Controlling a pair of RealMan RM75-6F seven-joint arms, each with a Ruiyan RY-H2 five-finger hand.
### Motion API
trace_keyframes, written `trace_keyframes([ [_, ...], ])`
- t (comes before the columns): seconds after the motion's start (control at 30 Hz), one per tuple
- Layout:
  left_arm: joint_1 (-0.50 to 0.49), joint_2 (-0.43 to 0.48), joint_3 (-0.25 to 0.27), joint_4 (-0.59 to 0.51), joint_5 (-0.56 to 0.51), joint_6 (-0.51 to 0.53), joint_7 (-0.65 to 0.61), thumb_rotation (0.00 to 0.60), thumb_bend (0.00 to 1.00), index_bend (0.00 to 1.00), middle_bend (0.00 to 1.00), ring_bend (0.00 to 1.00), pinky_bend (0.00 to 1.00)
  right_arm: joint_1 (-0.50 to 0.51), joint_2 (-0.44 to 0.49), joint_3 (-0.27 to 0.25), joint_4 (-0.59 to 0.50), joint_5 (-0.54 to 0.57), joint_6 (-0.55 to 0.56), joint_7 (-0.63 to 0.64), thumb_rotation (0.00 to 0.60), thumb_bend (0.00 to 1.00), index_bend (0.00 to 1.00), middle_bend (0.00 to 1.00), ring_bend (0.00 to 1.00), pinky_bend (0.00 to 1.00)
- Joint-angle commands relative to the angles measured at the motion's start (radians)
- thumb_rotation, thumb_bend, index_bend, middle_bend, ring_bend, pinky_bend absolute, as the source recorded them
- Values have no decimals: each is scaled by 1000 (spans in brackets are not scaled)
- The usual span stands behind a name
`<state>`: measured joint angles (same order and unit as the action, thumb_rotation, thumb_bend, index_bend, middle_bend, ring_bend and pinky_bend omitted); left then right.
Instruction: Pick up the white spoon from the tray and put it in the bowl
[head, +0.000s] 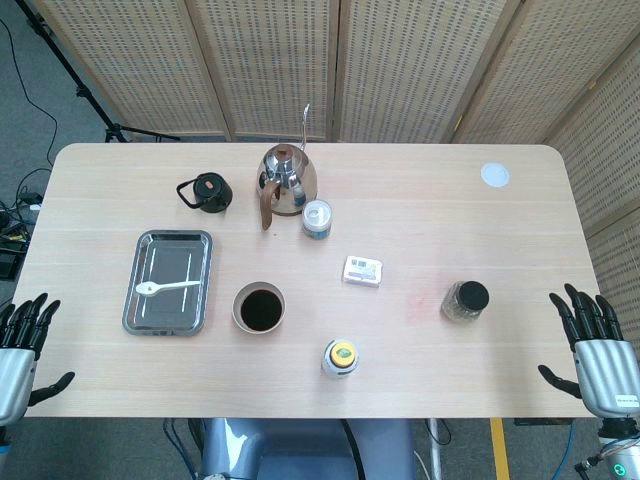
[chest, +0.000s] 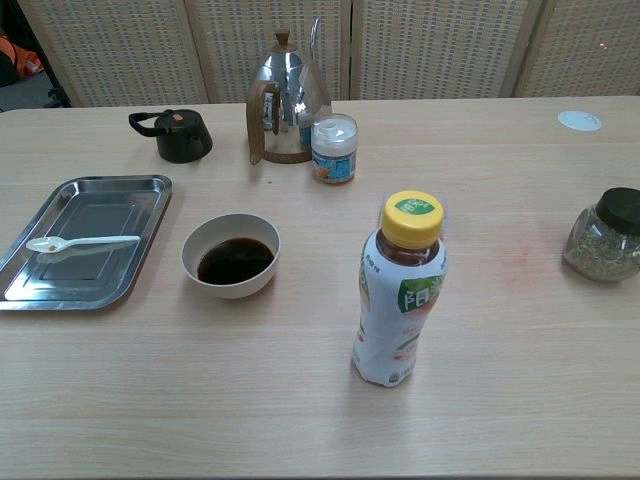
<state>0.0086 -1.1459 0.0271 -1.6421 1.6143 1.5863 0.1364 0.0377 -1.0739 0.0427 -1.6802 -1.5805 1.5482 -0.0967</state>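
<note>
The white spoon (head: 166, 288) (chest: 81, 243) lies flat in the steel tray (head: 142, 311) (chest: 109, 201) on the left side of the table, its bowl end pointing left. Just right of the tray stands the bowl (head: 259, 308) (chest: 231, 257), white outside and holding dark liquid. My left hand (head: 22, 346) hovers open off the table's left edge, well left of the tray. At the table's right edge my right hand (head: 598, 347) is open, fingers spread, far from both. Neither hand shows in the chest view.
A yellow-capped bottle (head: 341, 358) (chest: 400, 290) stands near the front edge. A steel kettle (head: 286, 180) (chest: 285, 96), a black teapot (head: 206, 192) (chest: 174, 134), a small can (head: 317, 218) (chest: 333, 148), a white box (head: 362, 271), a black-lidded jar (head: 465, 301) (chest: 607, 235) and a white disc (head: 495, 175) sit further back.
</note>
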Motion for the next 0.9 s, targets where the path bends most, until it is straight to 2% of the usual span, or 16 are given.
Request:
trace_keyframes([
  [0.03, -3, 8, 5, -5, -1, -11, -8, 600, 0, 0, 0, 0, 0, 0, 1, -2, -1, -1, -2, 0, 600, 0, 37, 0, 0, 0],
  [0.3, -6, 8, 4, -6, -7, -22, -12, 600, 0, 0, 0, 0, 0, -1, 8, -2, -10, 0, -2, 7, 600, 0, 37, 0, 0, 0],
  [0.47, -29, 8, 5, -10, -17, -68, -36, 600, 1, 0, 0, 0, 0, -1, 13, 3, -17, 10, -3, 15, 600, 0, 37, 0, 0, 0],
  [0.63, -72, -13, -30, -6, -39, -113, -24, 600, 6, 6, 0, 0, 0, 6, 18, 6, -16, 26, -24, 36, 600, 0, 37, 0, 0, 0],
  [0.73, -122, -27, -59, 7, -42, -161, -21, 600, 13, 54, 0, 0, 0, 9, 24, 7, -15, 35, -34, 55, 600, 0, 37, 0, 0, 0],
  [0.9, -228, -59, -126, 21, -134, -312, -26, 600, 112, 209, 0, 0, 0, 12, 36, 13, -20, 47, -41, 85, 600, 0, 37, 0, 0, 0],
])
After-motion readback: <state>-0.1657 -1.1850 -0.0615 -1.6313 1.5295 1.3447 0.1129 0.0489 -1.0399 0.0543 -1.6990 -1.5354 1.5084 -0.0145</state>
